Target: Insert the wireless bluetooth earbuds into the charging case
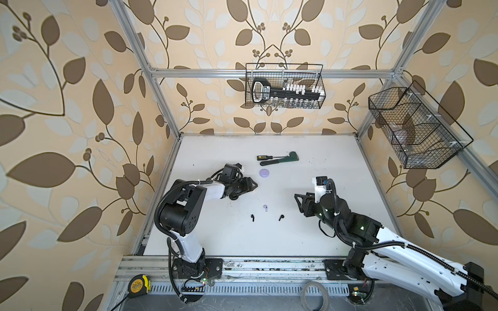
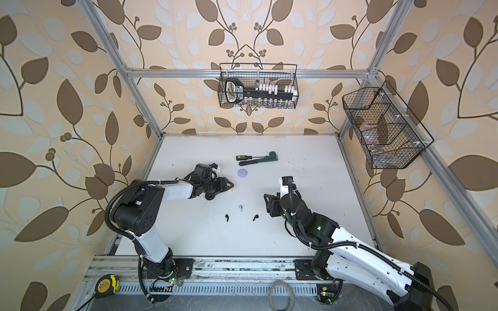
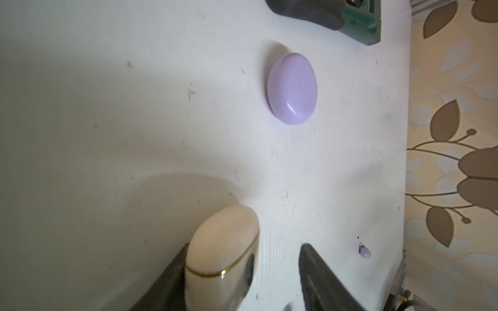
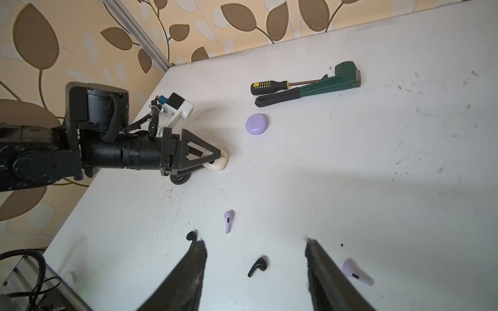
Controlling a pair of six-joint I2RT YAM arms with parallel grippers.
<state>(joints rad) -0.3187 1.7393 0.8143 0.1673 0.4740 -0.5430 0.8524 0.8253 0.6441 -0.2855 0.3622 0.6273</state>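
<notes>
On the white counter (image 1: 336,175), broad bare room: nearly the whole right half out to the right edge, and a wide strip along the front edge. Along the back edge, only a narrower free band.

From the left, the left arm (image 1: 213,188), stretched low toward the middle, with the left claw (image 3: 245,246) spread apart: one finger (image 3: 167,282) against the cream charging case (image 3: 223,242), the other clear of it, bare counter between. Clamps nothing. In the right wrist view, the same case (image 4: 221,164) resting on the counter at the claw's tip.

From the front right corner, the right arm (image 1: 390,242), its right claw (image 4: 254,249) likewise apart and empty, near the counter's middle.

Toward the back edge, a green pipe wrench (image 1: 281,159), with a black-and-yellow screwdriver (image 1: 265,157) alongside, shaft meeting the wrench's neck.

Just in front of those, far from every edge, the closed lavender charging case (image 1: 264,173), apart from the left claw, free counter all round.

Smallest, on open counter between the two claws: a lavender earbud (image 1: 265,207), a black earbud (image 1: 252,217) and a second black earbud (image 1: 281,216), each apart from the others, none in a case. In the right wrist view, that second black one (image 4: 257,266) between the spread fingers (image 4: 188,277), untouched, and another lavender earbud (image 4: 357,272) just outside one finger.
</notes>
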